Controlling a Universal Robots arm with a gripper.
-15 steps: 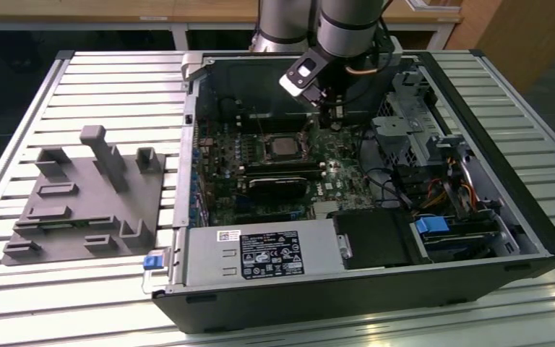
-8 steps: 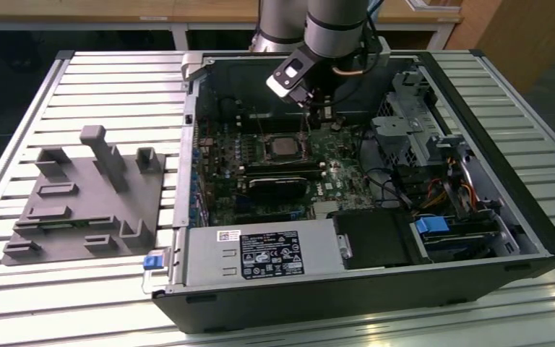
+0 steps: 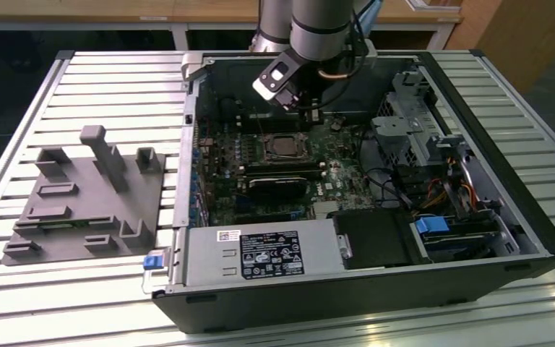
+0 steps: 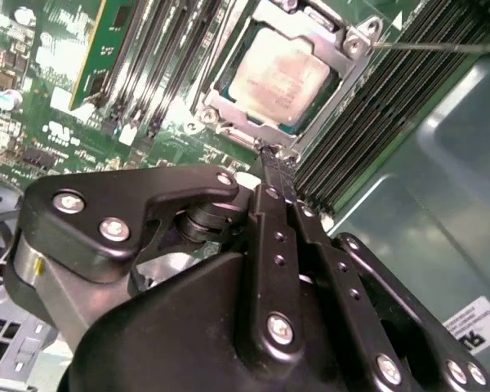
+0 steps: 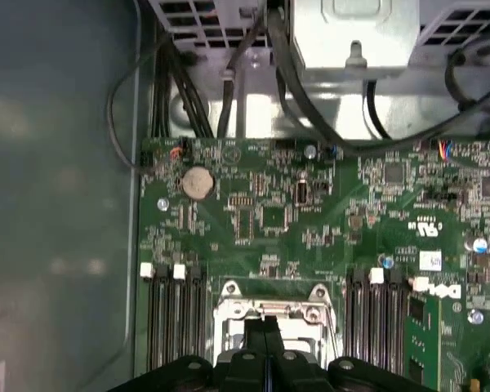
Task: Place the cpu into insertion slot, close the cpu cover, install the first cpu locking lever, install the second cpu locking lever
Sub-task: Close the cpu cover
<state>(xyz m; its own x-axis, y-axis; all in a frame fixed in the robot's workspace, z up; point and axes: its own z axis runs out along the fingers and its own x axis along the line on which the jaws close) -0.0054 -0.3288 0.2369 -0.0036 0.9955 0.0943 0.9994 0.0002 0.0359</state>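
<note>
The cpu point(image 4: 284, 77), a square chip with a silver-grey top, lies flat in the insertion slot point(image 3: 282, 147) on the green motherboard. The silvery cpu cover point(image 4: 353, 67) is down around it, framing the chip. A thin metal lever rod point(image 4: 441, 46) runs away from one corner of the socket. My gripper point(image 4: 269, 153) is shut, its black fingertips pressed together right at the socket's edge, with nothing visible between them. In the first wrist view the gripper point(image 5: 265, 327) sits over the cover point(image 5: 269, 309). In the exterior view the gripper point(image 3: 306, 108) hangs just behind the socket.
Black memory slots point(image 5: 175, 318) flank the socket on both sides. Nearby are a coin battery point(image 5: 198, 182) and black cables point(image 5: 286, 73). The case holds a power supply point(image 3: 258, 254) and a drive cage point(image 3: 412, 116). A grey fixture point(image 3: 84, 195) lies on the slatted table at the exterior view's left.
</note>
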